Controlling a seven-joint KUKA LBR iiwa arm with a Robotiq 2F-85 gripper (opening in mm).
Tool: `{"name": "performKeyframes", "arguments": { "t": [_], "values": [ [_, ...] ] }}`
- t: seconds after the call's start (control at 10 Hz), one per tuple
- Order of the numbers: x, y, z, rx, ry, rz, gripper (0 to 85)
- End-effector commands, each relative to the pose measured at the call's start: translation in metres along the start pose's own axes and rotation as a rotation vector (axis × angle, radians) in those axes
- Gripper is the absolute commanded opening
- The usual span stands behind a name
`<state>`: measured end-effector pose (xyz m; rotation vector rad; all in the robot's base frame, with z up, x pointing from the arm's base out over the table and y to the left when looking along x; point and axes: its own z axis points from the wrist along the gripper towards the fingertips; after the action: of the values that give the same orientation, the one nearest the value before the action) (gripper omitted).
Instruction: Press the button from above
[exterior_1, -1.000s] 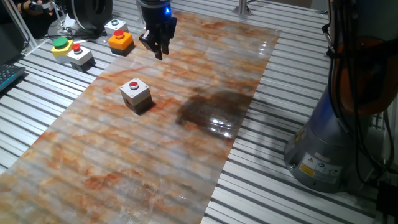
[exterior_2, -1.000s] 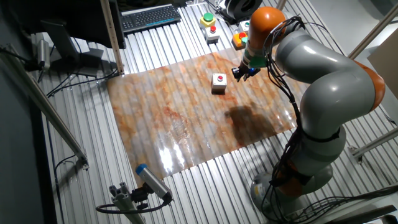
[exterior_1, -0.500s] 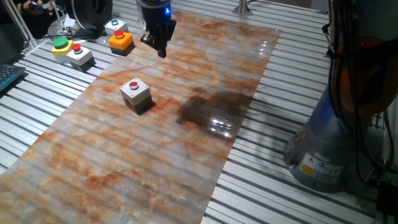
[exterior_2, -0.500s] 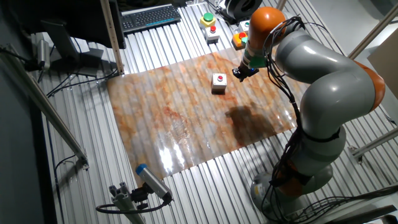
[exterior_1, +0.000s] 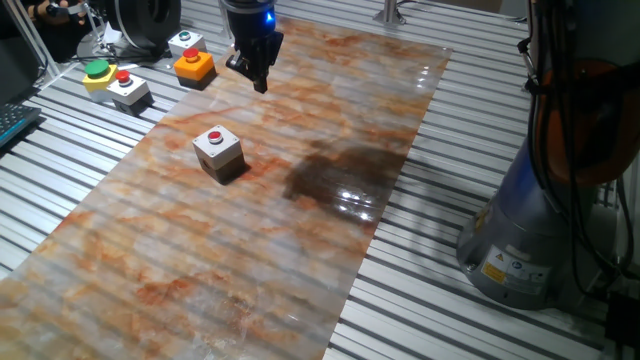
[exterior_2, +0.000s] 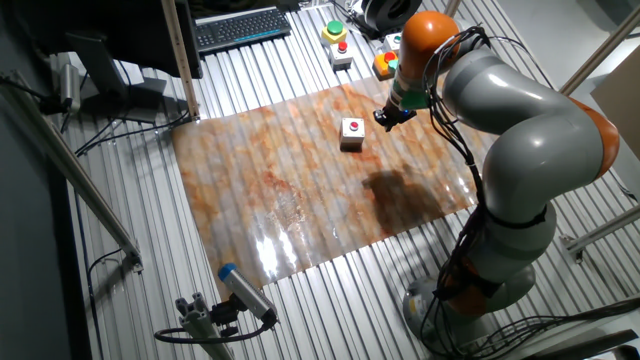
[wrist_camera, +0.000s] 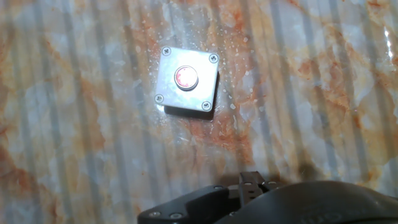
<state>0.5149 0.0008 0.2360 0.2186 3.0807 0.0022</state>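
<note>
Ribbed metal table (exterior_1: 80, 190) under a glossy marbled sheet (exterior_1: 300, 250), orange and grey veins, one dark shadow by its right edge. Gripper (exterior_1: 259, 80) hanging above the sheet's far edge, well apart from the button; fingertips merged into one dark point in both fixed views, and only the black housing cut off along the bottom edge in the hand view, so opening cannot be told; nothing seen held. Button (exterior_1: 215, 137): small round red cap, centred on a square grey-white lid with a screw at each corner, darker grey sides, standing upright on the sheet, slightly skewed. Off the sheet, yellow box (exterior_1: 98, 75) and orange box (exterior_1: 194, 65); small, detail unclear.
</note>
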Motion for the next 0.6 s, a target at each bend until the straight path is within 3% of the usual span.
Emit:
{"name": "performKeyframes", "arguments": {
  "t": [0.0, 0.5],
  "values": [
    [0.0000, 0.0001, 0.0000, 0.000, 0.000, 0.000, 0.0],
    [-0.0011, 0.0013, -0.0002, -0.003, 0.002, 0.005, 0.0]
  ]
}}
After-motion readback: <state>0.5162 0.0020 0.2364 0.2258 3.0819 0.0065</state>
